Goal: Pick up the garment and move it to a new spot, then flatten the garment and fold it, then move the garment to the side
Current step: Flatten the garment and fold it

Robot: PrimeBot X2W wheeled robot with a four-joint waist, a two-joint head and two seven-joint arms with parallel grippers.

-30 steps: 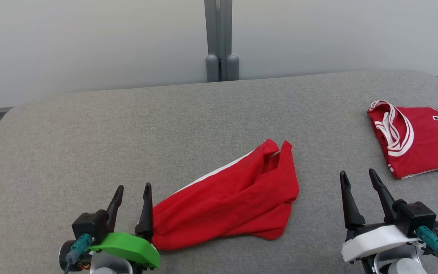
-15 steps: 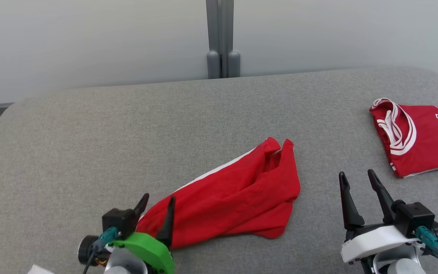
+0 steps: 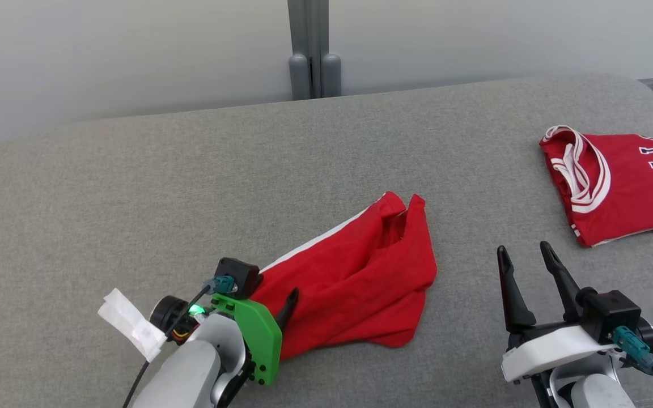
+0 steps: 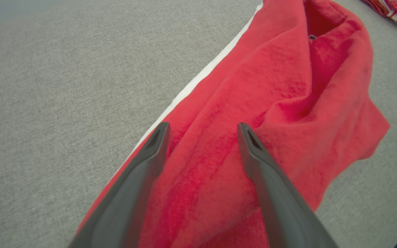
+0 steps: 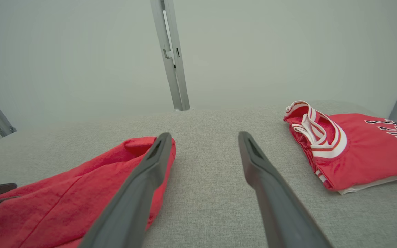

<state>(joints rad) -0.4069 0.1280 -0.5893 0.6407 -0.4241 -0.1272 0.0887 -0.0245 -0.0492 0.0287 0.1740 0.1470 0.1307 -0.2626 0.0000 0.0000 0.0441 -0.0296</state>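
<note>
The garment (image 3: 355, 277) is a crumpled red piece with a white stripe along its far edge, lying mid-table. My left gripper (image 3: 272, 286) is at its near-left end, turned toward the right. In the left wrist view that gripper (image 4: 202, 127) is open, its two dark fingers spread over the red cloth (image 4: 288, 86); whether they touch it I cannot tell. My right gripper (image 3: 523, 247) stands open to the right of the garment, over bare table, with nothing between its fingers (image 5: 204, 135).
A folded red jersey (image 3: 615, 187) with white trim and dark letters lies at the right edge of the grey padded table (image 3: 190, 187). A grey post (image 3: 309, 51) rises behind the table against a pale wall. A white tag (image 3: 131, 323) hangs from my left wrist.
My left gripper has swung right from beside the garment and turned over its near-left end. The head camera has shifted a little. The right gripper has stayed where it was.
</note>
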